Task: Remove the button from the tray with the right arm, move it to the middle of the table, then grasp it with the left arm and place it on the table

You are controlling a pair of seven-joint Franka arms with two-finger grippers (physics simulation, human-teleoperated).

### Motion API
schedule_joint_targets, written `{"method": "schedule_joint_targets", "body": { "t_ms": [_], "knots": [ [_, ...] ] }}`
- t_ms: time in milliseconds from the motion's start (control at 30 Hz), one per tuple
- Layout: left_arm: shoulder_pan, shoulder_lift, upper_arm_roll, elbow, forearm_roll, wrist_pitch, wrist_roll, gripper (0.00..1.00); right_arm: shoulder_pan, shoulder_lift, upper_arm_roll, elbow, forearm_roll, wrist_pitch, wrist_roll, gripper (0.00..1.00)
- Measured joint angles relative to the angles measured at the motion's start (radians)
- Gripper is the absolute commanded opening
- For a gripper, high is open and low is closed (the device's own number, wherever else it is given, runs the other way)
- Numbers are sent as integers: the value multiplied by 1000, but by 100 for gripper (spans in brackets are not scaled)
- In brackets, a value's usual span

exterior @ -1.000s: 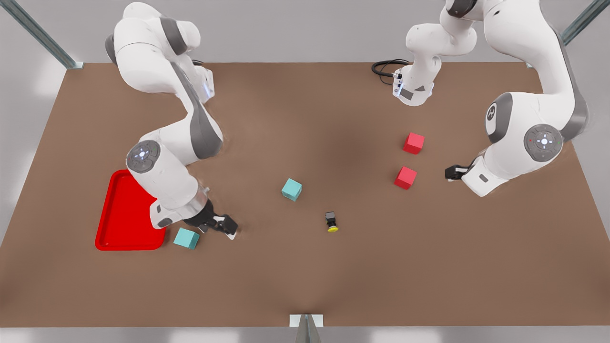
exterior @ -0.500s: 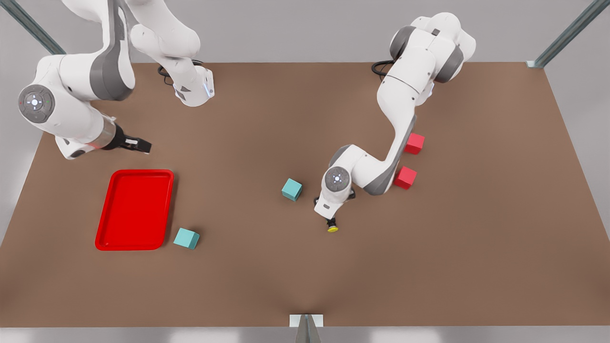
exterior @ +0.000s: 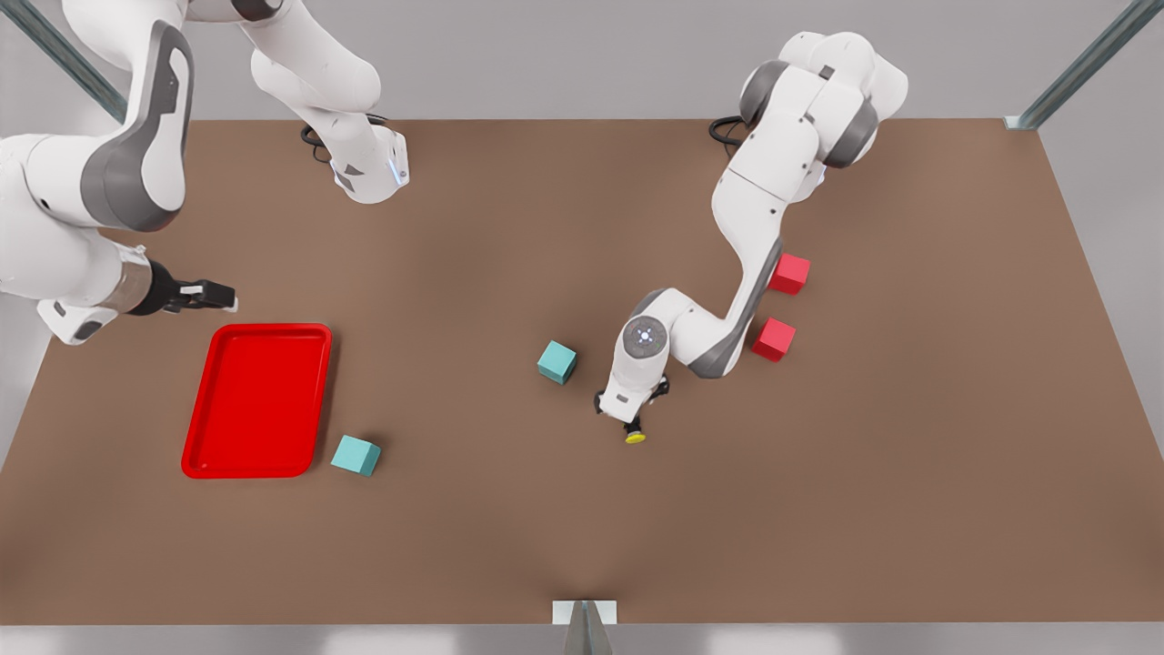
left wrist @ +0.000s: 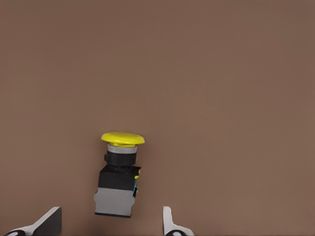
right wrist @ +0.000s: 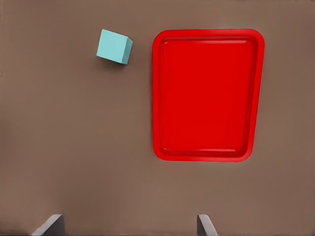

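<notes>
Button [exterior: 635, 433]: lies on its side on the table [exterior: 582, 528], near the middle, yellow cap toward the near edge; in the left wrist view [left wrist: 118, 176] it sits between the fingertips with a gap on each side.
Left gripper [exterior: 630, 424]: straight over the button's dark body, fingers [left wrist: 47, 222] spread apart, gripping nothing.
Right gripper [exterior: 216, 295]: at the table's left edge, just beyond the tray's far rim, fingers [right wrist: 49, 225] spread wide, holding nothing; this arm waits.
Tray [exterior: 256, 400]: flat on the table near the left edge, nothing in it.
Teal cubes: one [exterior: 356, 455] just beside the tray's near right corner, one [exterior: 556, 362] near the middle, beside the left arm's wrist.
Red cubes: two [exterior: 789, 273] [exterior: 774, 339] right of centre, by the left arm's forearm.
</notes>
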Motion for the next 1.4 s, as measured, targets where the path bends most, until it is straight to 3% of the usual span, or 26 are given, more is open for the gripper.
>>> {"method": "schedule_joint_targets", "body": {
  "t_ms": [700, 733, 767, 800, 967, 1100, 1400],
  "knots": [
    [25, 68, 4, 44, 3, 74, -15, 100, 4, 9, 0, 11, -6, -19, -163, 100],
    [25, 68, 5, 46, 4, 74, -15, 92, 4, 9, 0, 11, -6, -19, -167, 100],
    [26, 68, 5, 48, 4, 74, -15, 76, 4, 9, 0, 11, -7, -20, -171, 100],
    [25, 68, 5, 48, 4, 74, -15, 70, 5, 9, 0, 10, -7, -20, -174, 100],
    [25, 68, 5, 49, 3, 74, -15, 67, 19, 8, 0, 11, -7, -25, -188, 100],
    [26, 70, 5, 48, 4, 74, -17, 46, 17, 12, 0, 10, -10, -27, -197, 100],
    [26, 79, 4, 48, 11, 73, -28, 43, 20, 14, 0, 13, -18, -29, -210, 100]
  ]
}}
